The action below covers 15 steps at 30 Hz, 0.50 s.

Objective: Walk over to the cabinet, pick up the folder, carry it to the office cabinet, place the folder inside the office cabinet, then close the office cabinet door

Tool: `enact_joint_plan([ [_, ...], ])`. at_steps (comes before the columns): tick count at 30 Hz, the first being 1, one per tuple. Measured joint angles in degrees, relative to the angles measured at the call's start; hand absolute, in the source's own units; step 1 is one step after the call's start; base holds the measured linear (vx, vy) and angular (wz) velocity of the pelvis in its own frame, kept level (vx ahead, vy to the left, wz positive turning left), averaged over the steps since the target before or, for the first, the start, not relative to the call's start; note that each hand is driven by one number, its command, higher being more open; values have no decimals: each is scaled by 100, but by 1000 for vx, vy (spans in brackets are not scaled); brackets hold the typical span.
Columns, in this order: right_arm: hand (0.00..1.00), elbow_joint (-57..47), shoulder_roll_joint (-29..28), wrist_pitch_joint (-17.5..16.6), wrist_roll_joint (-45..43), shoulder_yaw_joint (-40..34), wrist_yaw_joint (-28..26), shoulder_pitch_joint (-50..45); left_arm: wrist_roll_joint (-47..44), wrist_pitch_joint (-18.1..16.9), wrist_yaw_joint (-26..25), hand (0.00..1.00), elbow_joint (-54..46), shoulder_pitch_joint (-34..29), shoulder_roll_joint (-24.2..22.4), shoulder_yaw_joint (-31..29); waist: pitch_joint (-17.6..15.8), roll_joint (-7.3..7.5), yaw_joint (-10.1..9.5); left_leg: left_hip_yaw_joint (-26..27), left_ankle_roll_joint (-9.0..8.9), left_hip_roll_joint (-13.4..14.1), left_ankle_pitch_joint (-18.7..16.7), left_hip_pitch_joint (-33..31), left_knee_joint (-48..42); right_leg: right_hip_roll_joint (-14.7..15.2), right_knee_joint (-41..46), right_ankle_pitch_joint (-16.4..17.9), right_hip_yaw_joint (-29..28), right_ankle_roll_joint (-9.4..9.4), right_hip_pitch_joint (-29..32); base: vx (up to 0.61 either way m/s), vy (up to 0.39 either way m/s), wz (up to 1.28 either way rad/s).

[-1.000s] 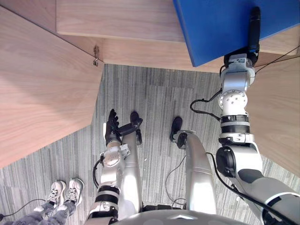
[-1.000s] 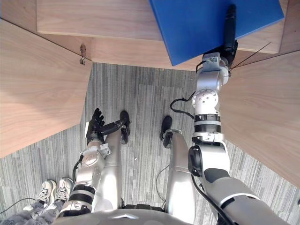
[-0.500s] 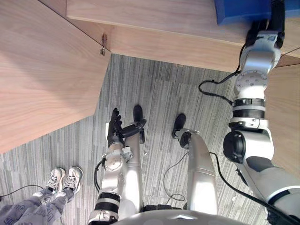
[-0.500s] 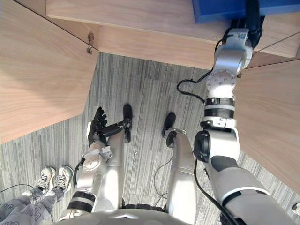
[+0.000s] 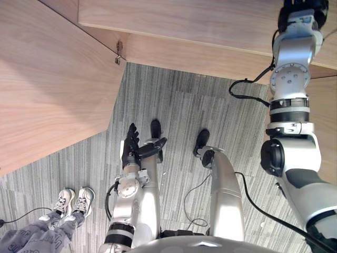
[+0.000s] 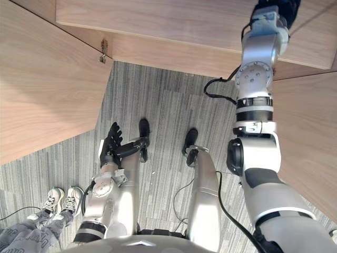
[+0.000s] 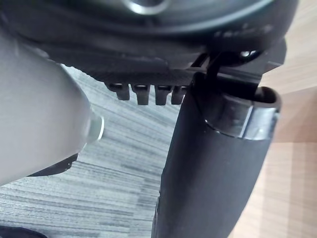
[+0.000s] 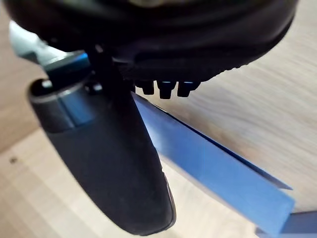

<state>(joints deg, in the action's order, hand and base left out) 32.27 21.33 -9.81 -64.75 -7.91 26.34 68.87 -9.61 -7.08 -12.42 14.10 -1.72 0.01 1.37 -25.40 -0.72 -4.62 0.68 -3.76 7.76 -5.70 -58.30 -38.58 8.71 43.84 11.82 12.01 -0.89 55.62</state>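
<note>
Thin blue flat folder (image 8: 218, 171) sits by open right robot hand (image 8: 111, 163) beside light wooden cabinet (image 8: 252, 89); left robot hand (image 5: 130, 147) hangs spread.

Left robot hand (image 5: 130, 148) low, right (image 8: 114, 163) high.

At 1 o'clock in the head views, the dark right hand (image 5: 301, 6) is running off the top edge. In its wrist view, the flat blue folder (image 8: 218, 173) is being cut off by the picture's edge, with the hand's thumb (image 8: 114, 163) covering part of it. At 7 o'clock, a person in grey trousers (image 5: 26, 242) and white shoes (image 5: 73, 203) is being cropped above the shins.
</note>
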Motion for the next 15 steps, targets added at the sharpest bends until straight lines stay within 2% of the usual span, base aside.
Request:
enact_joint_plan([
  [4,100,484,241,211,81,411,-397,407,-6,3,52,100,4,-64,10,51,3,-4,10,50,2,13,8,154,57,-1,-84,-7,8,0,-155,53,34,0],
  [8,100,625,285,282,267,735,-656,478,-60,0,78,100,108,0,28,58,7,-11,33,82,5,27,5,193,124,-6,-181,-16,22,13,-213,27,38,1],
  [10,100,917,269,442,381,932,-792,555,-99,-8,83,100,270,120,57,42,12,-19,37,90,6,28,5,192,123,-8,-178,-25,23,23,-221,36,32,0],
  [15,100,1288,234,678,477,933,-923,547,-114,-51,142,100,311,129,86,45,15,-23,35,136,9,36,9,193,106,-4,-197,-29,22,28,-231,35,32,1],
])
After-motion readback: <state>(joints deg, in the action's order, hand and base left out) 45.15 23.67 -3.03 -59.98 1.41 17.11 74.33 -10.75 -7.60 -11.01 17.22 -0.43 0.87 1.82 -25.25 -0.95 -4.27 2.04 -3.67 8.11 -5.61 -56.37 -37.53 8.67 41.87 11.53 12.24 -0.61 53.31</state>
